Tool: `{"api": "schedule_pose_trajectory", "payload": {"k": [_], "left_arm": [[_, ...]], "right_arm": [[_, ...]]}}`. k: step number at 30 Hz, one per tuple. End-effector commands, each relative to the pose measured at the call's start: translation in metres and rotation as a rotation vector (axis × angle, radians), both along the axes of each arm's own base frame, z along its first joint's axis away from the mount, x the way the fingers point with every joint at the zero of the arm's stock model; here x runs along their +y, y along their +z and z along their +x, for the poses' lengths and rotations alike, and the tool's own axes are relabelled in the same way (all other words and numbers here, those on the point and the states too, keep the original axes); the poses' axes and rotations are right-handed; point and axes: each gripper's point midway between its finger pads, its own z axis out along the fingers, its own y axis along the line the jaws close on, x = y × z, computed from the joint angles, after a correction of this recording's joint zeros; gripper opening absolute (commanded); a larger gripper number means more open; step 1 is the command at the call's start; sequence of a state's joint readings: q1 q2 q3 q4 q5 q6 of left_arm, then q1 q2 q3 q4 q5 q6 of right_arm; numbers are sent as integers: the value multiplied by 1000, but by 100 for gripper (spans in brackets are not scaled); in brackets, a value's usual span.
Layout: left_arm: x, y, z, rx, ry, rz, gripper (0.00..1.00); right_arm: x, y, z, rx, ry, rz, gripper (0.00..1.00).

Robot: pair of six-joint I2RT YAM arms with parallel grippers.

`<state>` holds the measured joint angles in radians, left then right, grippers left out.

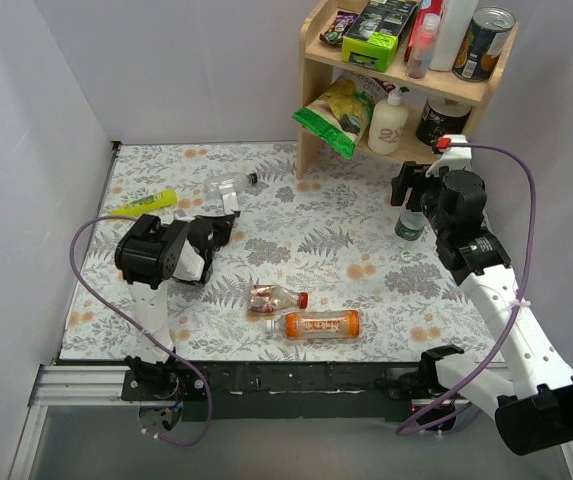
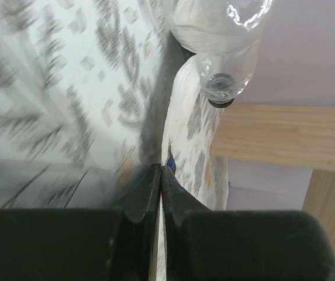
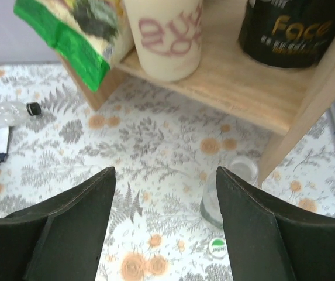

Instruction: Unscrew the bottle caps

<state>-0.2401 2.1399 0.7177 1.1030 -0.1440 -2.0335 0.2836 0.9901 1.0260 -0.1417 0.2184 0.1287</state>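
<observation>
On the floral-print counter (image 1: pixel 366 270), from above, an orange-labelled clear plastic bottle (image 1: pixel 321 324) and a red-capped one (image 1: pixel 274 298) are seen lying. At the left wrist, the left tool (image 2: pixel 160 178) is pressed shut near a black-capped clear bottle (image 2: pixel 223 52). At the right wrist, the right tool (image 3: pixel 166 172) is held open, empty, by an upright clear bottle (image 3: pixel 223 196), which could be toppled by an off-centre approach.

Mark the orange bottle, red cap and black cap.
orange bottle (image 1: pixel 321 324), top external view, middle of its label.
red cap (image 1: pixel 304 298), top external view, centre of the cap.
black cap (image 3: pixel 33 108), right wrist view, centre of the cap.
</observation>
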Motion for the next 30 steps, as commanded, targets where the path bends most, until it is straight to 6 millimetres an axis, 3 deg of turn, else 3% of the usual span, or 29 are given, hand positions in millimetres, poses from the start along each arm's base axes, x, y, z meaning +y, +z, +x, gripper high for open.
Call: {"api": "schedule_pose_trajectory", "payload": {"k": [1,4,6,18,20,21,23,24,30], "left_arm": [[-12,30,-39,30,-42,-195,0],[-16,25,-66,58,-93,-152,0],[-25,36,-79,44,-138,-147,0],[-62,63,-148,-4,-347,-50,0],[-66,51,-158,55,-391,-2,14],[-70,53,-159,51,-422,40,30],[-74,54,-167,63,-483,95,82],[-74,56,-168,44,-511,156,94],[-82,114,-165,-144,-633,373,98]], "right_arm": [[12,-29,-5,94,58,21,76],[17,-45,-10,146,87,25,75],[20,-54,-16,166,102,35,74],[14,-67,-49,169,108,76,73],[14,-70,-52,178,107,75,73],[14,-70,-54,179,111,78,73],[16,-69,-56,181,121,84,73],[16,-69,-57,178,123,87,73],[18,-67,-59,181,138,87,73]]}}
